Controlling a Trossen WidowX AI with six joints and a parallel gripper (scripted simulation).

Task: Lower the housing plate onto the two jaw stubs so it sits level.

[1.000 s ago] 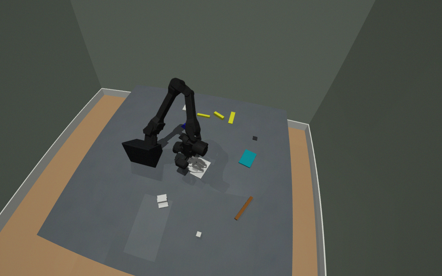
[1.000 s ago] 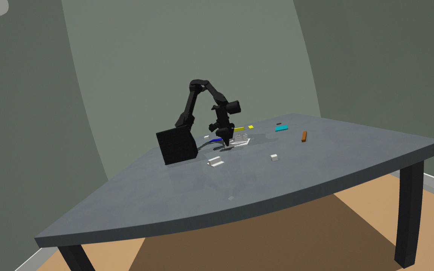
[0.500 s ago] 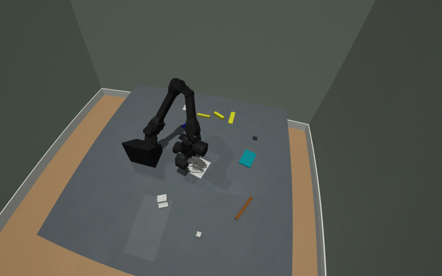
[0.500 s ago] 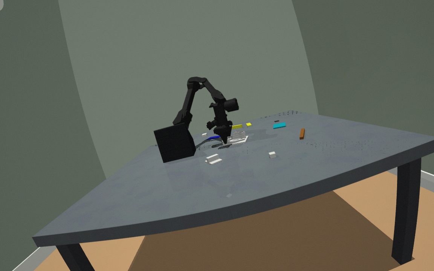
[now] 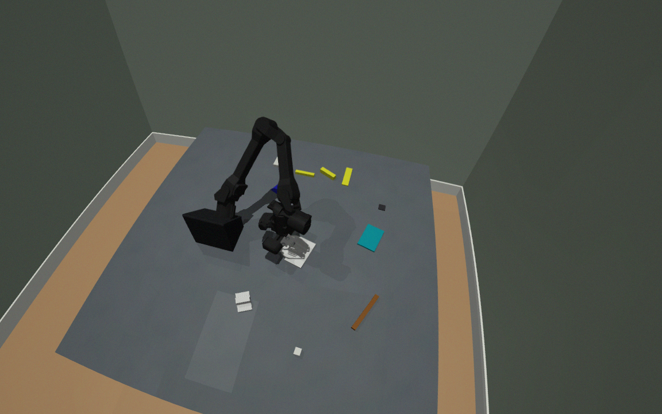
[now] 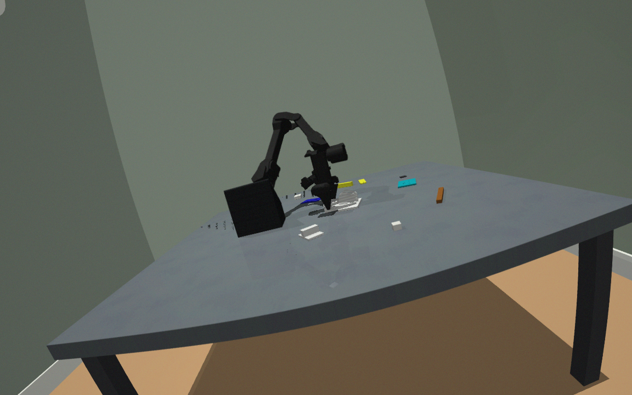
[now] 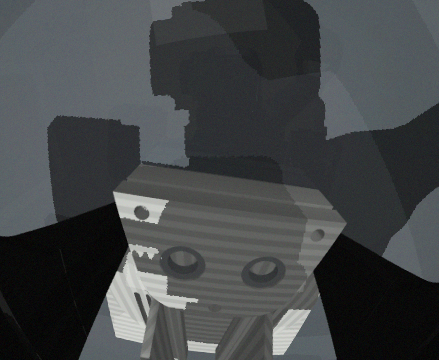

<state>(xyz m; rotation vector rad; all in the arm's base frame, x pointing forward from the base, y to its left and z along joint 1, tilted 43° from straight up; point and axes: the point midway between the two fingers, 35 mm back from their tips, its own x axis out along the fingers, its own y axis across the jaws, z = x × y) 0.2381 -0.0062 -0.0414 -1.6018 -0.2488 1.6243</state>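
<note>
My gripper point(image 7: 226, 221) point(image 6: 329, 203) is shut on the striped grey housing plate point(image 7: 239, 205), one black finger at each side edge. The plate has two large ringed holes and smaller corner holes. A lighter surface shows inside the large holes; whether the stubs are in them I cannot tell. The white base point(image 5: 301, 263) point(image 7: 121, 326) lies on the table below. The two jaws point(image 5: 300, 250) point(image 6: 348, 197) reach outward over it, and also show at the wrist view's bottom edge as a left jaw point(image 7: 168, 330) and a right jaw point(image 7: 246, 335). Any gap under the plate is hidden.
A white stepped block point(image 5: 242, 297) point(image 6: 311, 232) and a white cube point(image 5: 297, 351) point(image 6: 396, 225) lie nearer the front. A teal plate point(image 5: 370, 237) point(image 6: 406, 183) and a brown bar point(image 5: 365, 311) point(image 6: 439, 195) lie right. Yellow bars point(image 5: 346, 176) lie behind, near a dark cube point(image 5: 381, 207).
</note>
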